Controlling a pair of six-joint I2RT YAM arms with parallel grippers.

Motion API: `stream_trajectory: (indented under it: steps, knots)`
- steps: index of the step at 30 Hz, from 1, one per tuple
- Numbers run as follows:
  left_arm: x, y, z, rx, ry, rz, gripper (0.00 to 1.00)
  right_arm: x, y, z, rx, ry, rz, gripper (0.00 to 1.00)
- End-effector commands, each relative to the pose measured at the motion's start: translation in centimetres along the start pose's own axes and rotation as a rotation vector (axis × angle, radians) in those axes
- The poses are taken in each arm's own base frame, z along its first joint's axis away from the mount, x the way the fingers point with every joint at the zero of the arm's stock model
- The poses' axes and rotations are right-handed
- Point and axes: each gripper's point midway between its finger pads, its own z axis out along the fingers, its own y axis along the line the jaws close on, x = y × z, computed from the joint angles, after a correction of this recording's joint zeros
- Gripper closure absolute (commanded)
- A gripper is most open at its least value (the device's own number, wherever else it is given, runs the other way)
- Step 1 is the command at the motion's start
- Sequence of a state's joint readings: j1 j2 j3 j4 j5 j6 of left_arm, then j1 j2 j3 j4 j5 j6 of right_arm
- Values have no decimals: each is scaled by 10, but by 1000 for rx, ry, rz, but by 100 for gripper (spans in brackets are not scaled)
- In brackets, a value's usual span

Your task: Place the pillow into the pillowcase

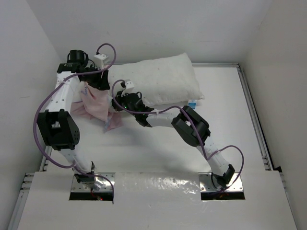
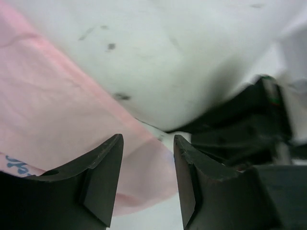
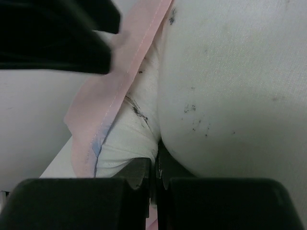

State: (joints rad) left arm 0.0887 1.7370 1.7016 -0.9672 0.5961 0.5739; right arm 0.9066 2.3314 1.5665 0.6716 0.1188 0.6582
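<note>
Pillow (image 1: 160,79) is lying across the bench (image 1: 225,120) toward 12 o'clock, long side running 9 to 3, most of it showing bare white. Pillowcase (image 1: 96,103) is sitting bunched at the pillow's 9 o'clock end, pale pink side up, spilling toward 7 o'clock. Small blue tag (image 1: 192,103) is poking out at the pillow's 4 o'clock corner.

Left gripper (image 2: 148,177) is hanging at the pillow's 9 o'clock end over the pink cloth. Its jaws are standing partly apart with nothing between them. In the left wrist view, pink cloth and the speckled white pillow are showing beyond the gap.

Right gripper (image 3: 154,177) is sitting at the pillow's 7 o'clock corner, near the left one. Its jaws are pressed together, with the tips close under the pillow's bulge where the pink hem is running past. Cannot tell if any cloth is caught in it.

Both arms are reaching in from 6 o'clock, the right arm angling across to the left half of the bench.
</note>
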Motion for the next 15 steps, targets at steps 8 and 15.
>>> stream_trajectory:
  steps: [8, 15]
  knots:
    - [-14, 54, 45, -238, -55, -153, 67, 2, -2, -9, -2, 14, 19, 100]
    - [-24, 32, 49, -123, -119, -167, 100, 2, -2, -10, 1, 16, 8, 100]
